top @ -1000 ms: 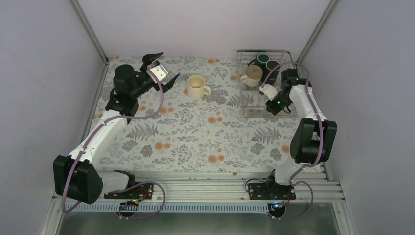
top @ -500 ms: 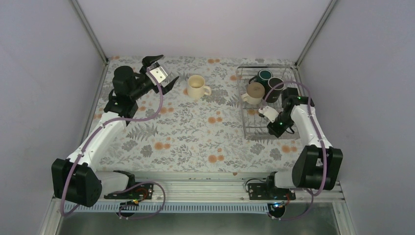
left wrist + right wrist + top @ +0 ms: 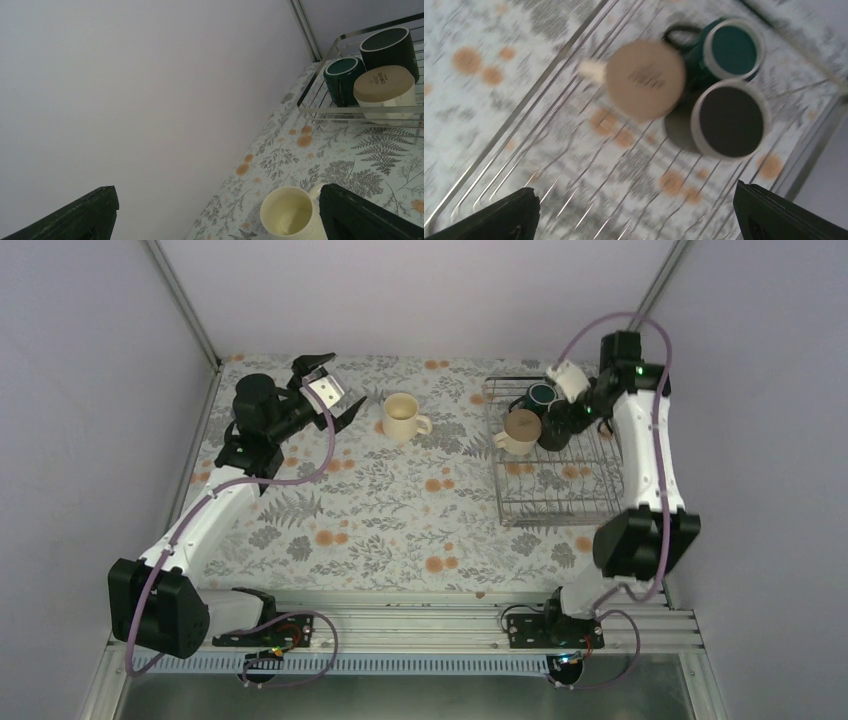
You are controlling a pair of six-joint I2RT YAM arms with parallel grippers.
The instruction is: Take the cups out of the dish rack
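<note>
The wire dish rack (image 3: 556, 521) sits at the right of the table. Three cups stand upside down in its far end: a cream mug (image 3: 520, 427), a dark green mug (image 3: 541, 394) and a black mug (image 3: 558, 426). My right gripper (image 3: 580, 410) hangs open above them; its wrist view, blurred, shows the cream mug (image 3: 645, 80), green mug (image 3: 730, 50), black mug (image 3: 730, 119) and rack wires (image 3: 574, 165) below the right gripper (image 3: 636, 220). Another cream mug (image 3: 402, 417) stands upright on the table. My left gripper (image 3: 322, 398) is open and empty, just left of it.
The floral tablecloth (image 3: 380, 510) covers the table between grey side walls. In the left wrist view the left gripper (image 3: 216, 200) faces the back wall, with the upright cream mug (image 3: 290, 217) near its right finger and the rack (image 3: 320, 95) beyond.
My right gripper has opened and swung up from the rack's near section to above the cups at its far end. The rack settled nearer the front. The left arm held still.
</note>
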